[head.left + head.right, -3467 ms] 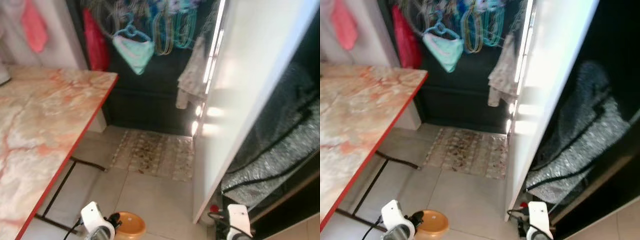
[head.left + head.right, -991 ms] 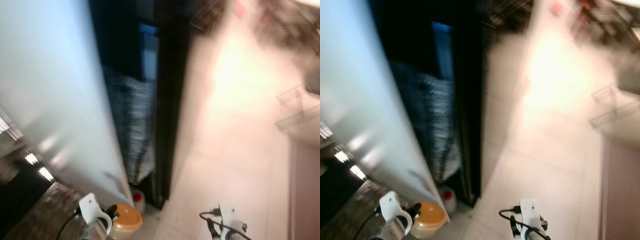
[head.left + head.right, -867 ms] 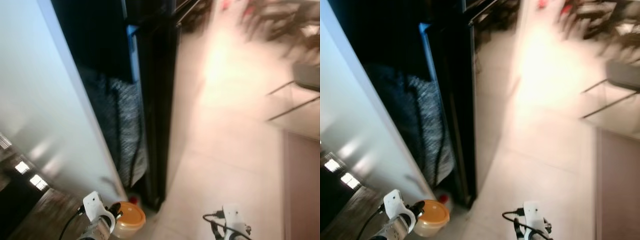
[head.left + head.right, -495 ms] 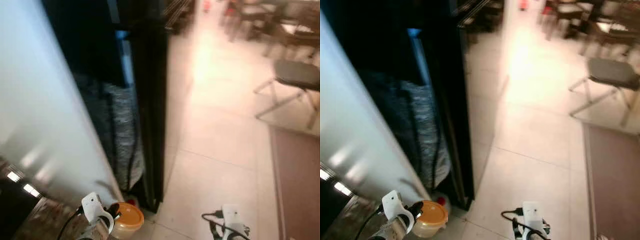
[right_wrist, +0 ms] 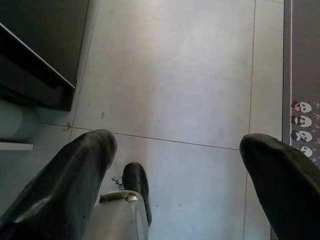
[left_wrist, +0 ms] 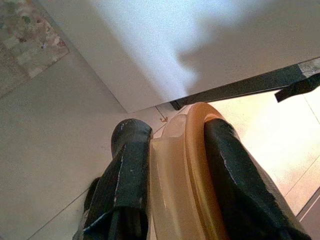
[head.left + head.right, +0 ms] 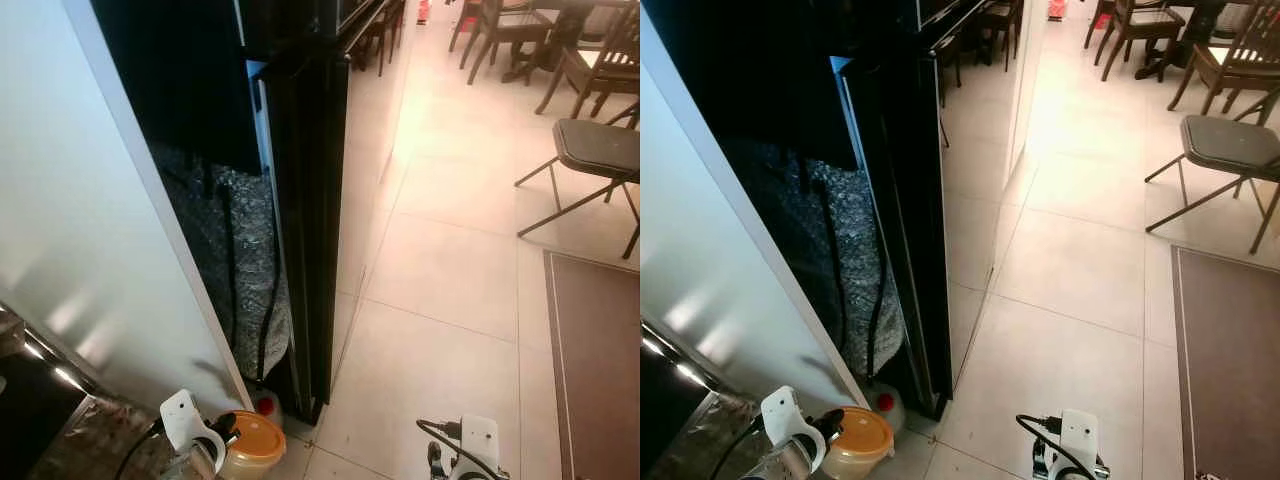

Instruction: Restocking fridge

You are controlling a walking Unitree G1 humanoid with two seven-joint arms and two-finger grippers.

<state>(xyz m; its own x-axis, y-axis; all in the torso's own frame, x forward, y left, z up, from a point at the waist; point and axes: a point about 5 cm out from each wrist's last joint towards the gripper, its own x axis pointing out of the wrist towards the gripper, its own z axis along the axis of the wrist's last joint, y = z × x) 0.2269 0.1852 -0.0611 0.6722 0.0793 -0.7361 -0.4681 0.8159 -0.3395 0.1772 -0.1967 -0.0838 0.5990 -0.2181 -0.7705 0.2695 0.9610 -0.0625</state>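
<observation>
A clear tub with an orange lid (image 7: 252, 444) hangs low over the floor tiles. My left gripper (image 6: 172, 155) is shut on it, one black finger (image 6: 125, 170) on each side of the tub (image 6: 187, 185). Just beyond it rises a tall glossy black fridge (image 7: 312, 190), seen edge-on. Beside that stands a broad white panel (image 7: 90, 210), with a dark gap between them holding grey speckled fabric and cables (image 7: 235, 260). My right gripper (image 5: 175, 150) hangs open over bare tiles, nothing between its fingers (image 5: 75, 175).
A small white bottle with a red cap (image 7: 265, 405) stands at the fridge's foot. A folding chair (image 7: 592, 148) and dining chairs (image 7: 500, 25) stand at the right and far right. A brown mat (image 7: 595, 370) lies along the right edge. Open tiled floor (image 7: 450, 270) runs ahead.
The view has swung right, from the marble table and hanging clothes to the fridge and dining area, and has sharpened. The tub stays in my left gripper.
</observation>
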